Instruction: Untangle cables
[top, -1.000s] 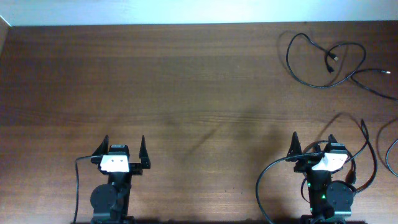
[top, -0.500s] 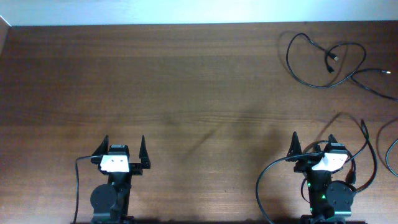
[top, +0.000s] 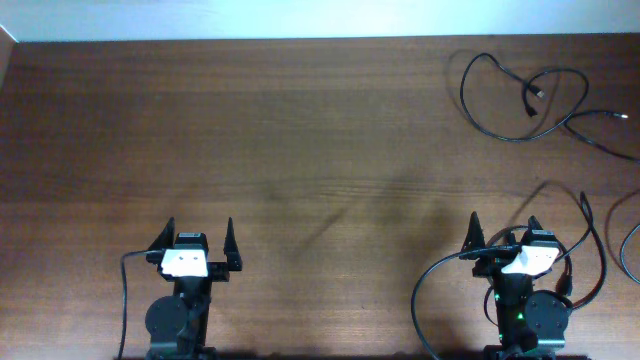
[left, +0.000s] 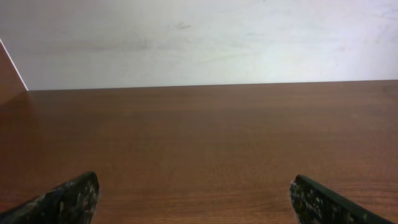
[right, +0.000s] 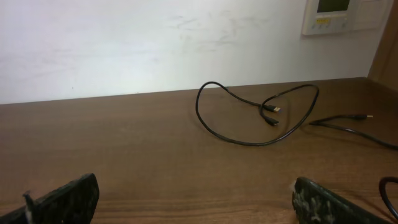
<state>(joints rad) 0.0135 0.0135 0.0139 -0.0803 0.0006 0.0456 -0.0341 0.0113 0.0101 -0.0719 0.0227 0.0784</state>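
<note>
cables (top: 463, 95) upper right, one strand cut off by right edge | we see left gripper (top: 199, 235), right gripper (top: 504, 232) spread, empty

— Where do the cables (top: 537, 92) lie?
— On the counter (top: 300, 150), in its far right corner, near the wall (right: 124, 43) behind it.
— And the arms?
— At the near edge, well apart: the left claw (top: 200, 228) toward the left, the right claw (top: 504, 222) toward the right. The cables lie well ahead of the right claw.
</note>
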